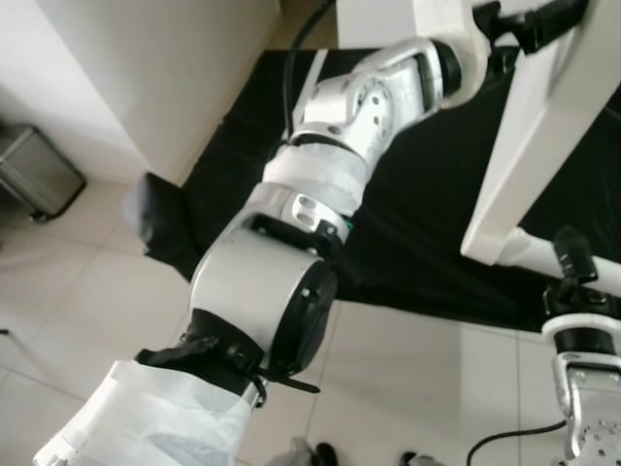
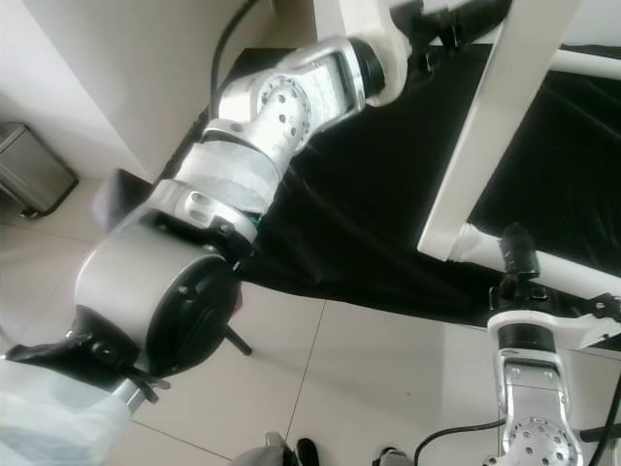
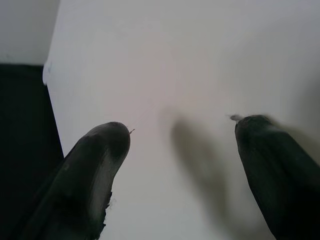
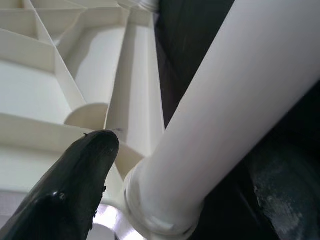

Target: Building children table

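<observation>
The white children's table top (image 1: 543, 126) stands tilted on edge over a black cloth (image 1: 417, 223). Its ribbed underside (image 4: 45, 65) appears in the right wrist view. A white round table leg (image 1: 529, 250) juts from its lower corner. My right gripper (image 1: 574, 262) reaches up from below and is open around the table leg (image 4: 235, 100), with one black finger on each side. My left arm stretches across to the top edge of the table. The left gripper (image 1: 514, 24) is open there, its fingers (image 3: 100, 160) spread against the flat white surface (image 3: 190, 60).
The black cloth covers a work table above the pale tiled floor (image 1: 427, 379). A white wall (image 1: 146, 68) rises at the left, with a grey metal bin (image 1: 34, 175) beside it. A black cable (image 1: 505, 442) lies on the tiles near my right arm.
</observation>
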You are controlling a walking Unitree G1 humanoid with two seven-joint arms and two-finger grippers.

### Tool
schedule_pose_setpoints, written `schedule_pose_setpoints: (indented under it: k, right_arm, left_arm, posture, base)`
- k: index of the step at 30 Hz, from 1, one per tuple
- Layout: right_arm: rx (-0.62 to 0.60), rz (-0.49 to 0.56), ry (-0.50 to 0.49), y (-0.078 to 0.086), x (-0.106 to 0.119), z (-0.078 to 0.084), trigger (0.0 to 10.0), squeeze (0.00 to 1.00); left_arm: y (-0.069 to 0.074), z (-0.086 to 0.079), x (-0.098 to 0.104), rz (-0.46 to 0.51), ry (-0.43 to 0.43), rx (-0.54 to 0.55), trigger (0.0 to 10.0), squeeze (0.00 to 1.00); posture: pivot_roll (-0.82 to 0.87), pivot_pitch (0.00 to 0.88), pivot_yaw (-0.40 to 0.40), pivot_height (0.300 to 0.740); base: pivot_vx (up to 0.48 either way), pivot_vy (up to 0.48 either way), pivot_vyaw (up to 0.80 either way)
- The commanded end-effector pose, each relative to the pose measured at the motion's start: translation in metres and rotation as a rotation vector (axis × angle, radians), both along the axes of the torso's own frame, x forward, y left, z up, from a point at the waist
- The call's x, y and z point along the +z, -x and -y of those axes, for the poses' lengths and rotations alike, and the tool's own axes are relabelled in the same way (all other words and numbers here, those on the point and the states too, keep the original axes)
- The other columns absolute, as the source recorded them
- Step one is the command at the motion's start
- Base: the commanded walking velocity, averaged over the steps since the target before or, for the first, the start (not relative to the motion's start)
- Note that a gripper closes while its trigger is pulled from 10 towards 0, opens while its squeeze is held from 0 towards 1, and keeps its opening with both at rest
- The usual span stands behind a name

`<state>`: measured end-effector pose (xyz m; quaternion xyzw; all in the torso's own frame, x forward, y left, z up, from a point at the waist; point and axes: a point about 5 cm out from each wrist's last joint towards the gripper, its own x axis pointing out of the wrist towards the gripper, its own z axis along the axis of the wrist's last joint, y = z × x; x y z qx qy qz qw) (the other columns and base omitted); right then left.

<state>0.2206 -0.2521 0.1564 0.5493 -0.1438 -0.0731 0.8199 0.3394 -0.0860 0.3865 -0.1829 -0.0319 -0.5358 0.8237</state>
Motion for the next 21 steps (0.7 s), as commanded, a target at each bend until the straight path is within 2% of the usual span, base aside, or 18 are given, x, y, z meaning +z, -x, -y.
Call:
schedule_pose_setpoints:
  k: [1,5,7,9,10,12,15,20,21]
  right_arm:
    - [-0.033,-0.388,-0.288,0.094,-0.099,-0.049,10.0,0.00]
    - [-0.049,-0.455,-0.277,0.094,-0.107,-0.048,10.0,0.00]
    - [-0.094,-0.479,-0.262,0.092,-0.108,-0.045,10.0,0.00]
    - [-0.184,-0.525,-0.308,0.089,-0.112,-0.040,10.0,0.00]
    - [-0.264,-0.604,-0.281,0.092,-0.117,-0.036,10.0,0.00]
    - [-0.275,-0.642,-0.247,0.097,-0.117,-0.038,10.0,0.00]
    - [-0.268,-0.655,-0.195,0.101,-0.115,-0.041,10.0,0.00]
    - [-0.252,-0.626,-0.224,0.106,-0.111,-0.046,10.0,0.00]
    - [-0.260,-0.637,-0.182,0.109,-0.105,-0.047,10.0,0.00]
  left_arm:
    - [0.018,0.014,0.000,0.077,-0.010,-0.247,10.0,0.00]
    - [0.018,0.014,0.001,0.079,-0.009,-0.244,10.0,0.00]
    - [0.017,0.014,0.001,0.077,-0.007,-0.242,10.0,0.00]
    - [0.018,0.014,0.002,0.078,-0.005,-0.243,10.0,0.00]
    - [0.018,0.015,0.003,0.079,-0.005,-0.244,10.0,0.00]
    - [0.019,0.016,0.003,0.078,-0.007,-0.251,10.0,0.00]
    - [0.019,0.016,0.003,0.080,-0.010,-0.254,10.0,0.00]
    - [0.019,0.016,0.002,0.080,-0.016,-0.253,10.0,0.00]
    - [0.019,0.016,0.001,0.077,-0.014,-0.254,10.0,0.00]
  posture:
    - [-0.07,0.160,0.158,0.740]
    - [-0.07,0.165,0.168,0.740]
    - [-0.07,0.164,0.173,0.740]
    - [-0.08,0.167,0.174,0.740]
    - [-0.07,0.165,0.179,0.740]
    - [-0.07,0.166,0.185,0.740]
    - [-0.07,0.168,0.190,0.740]
    - [-0.08,0.172,0.197,0.740]
    - [-0.09,0.173,0.203,0.740]
  base:
    - [0.000,0.000,0.00]
    - [0.000,0.000,0.00]
    - [0.000,0.000,0.00]
    - [0.000,0.000,0.00]
    - [0.000,0.000,0.00]
    - [0.000,0.000,0.00]
    - [0.000,0.000,0.00]
    - [0.000,0.000,0.00]
    - [0.000,0.000,0.00]
